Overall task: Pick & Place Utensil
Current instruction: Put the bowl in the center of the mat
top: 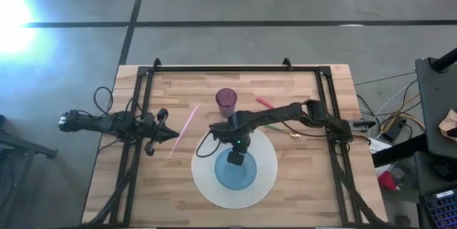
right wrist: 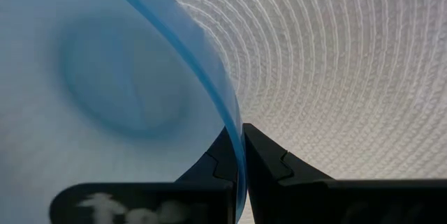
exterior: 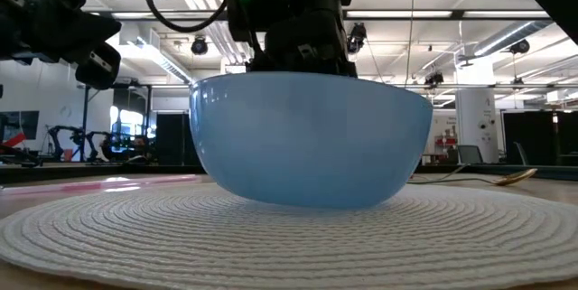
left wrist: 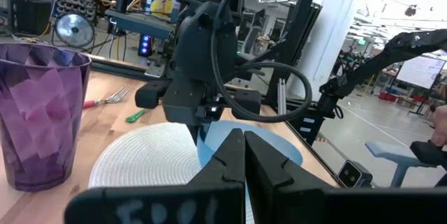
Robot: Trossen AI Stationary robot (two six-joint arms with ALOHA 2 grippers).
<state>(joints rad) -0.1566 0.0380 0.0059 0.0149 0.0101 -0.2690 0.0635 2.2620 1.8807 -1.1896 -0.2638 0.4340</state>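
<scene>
A light blue bowl [top: 238,174] [exterior: 312,141] is held slightly tilted over a round white woven placemat [top: 264,186] [exterior: 271,231]. My right gripper [top: 235,159] [right wrist: 239,139] stands over the bowl's far rim and is shut on it. A long pink utensil [top: 184,130] lies flat on the wood left of the mat. Just beside it my left gripper [top: 171,135] [left wrist: 243,140] waits, shut and holding nothing. A pink-handled fork [top: 264,103] [left wrist: 112,97] and a green-handled utensil [left wrist: 136,116] lie on the table near the right arm. My right gripper pinches the bowl's rim [right wrist: 234,128] on its far side, one finger [right wrist: 213,165] inside the bowl and the other [right wrist: 269,161] outside. The fingers come from above, pointing down. The bowl tilts slightly, with its base not flat on the placemat [right wrist: 335,63].
A purple faceted cup [top: 226,100] [left wrist: 38,119] stands upright beyond the mat. A gold spoon [top: 294,135] [exterior: 506,178] lies right of the mat. Black rails [top: 228,68] frame the wooden tabletop. Bare wood shows near the table's near-left corner.
</scene>
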